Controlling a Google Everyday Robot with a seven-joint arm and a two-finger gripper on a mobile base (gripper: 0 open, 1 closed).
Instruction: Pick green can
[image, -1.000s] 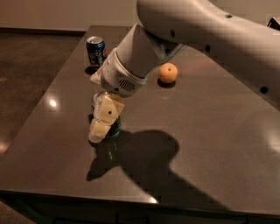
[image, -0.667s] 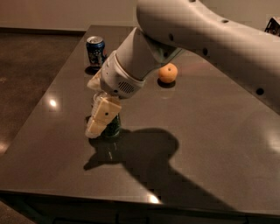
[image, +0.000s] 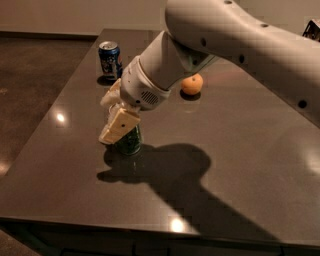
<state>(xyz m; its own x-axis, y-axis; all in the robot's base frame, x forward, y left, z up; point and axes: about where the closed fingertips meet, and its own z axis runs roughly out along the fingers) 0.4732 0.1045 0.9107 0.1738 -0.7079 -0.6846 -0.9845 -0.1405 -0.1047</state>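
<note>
The green can (image: 130, 142) stands on the dark table (image: 225, 165), left of the middle. Only its lower part shows, green with dark markings. My gripper (image: 120, 126) is down over the can from above, and its cream parts cover the can's top and left side. The white arm reaches in from the upper right. The can's base looks to be on or very near the table surface.
A dark blue can (image: 109, 60) stands at the far left of the table. An orange (image: 192, 84) lies behind the arm near the middle. The table's left edge (image: 50, 112) and front edge (image: 150, 222) are near.
The gripper has closed partway at the can, so more of the can's lower part shows. The blue can and the orange have not moved.
</note>
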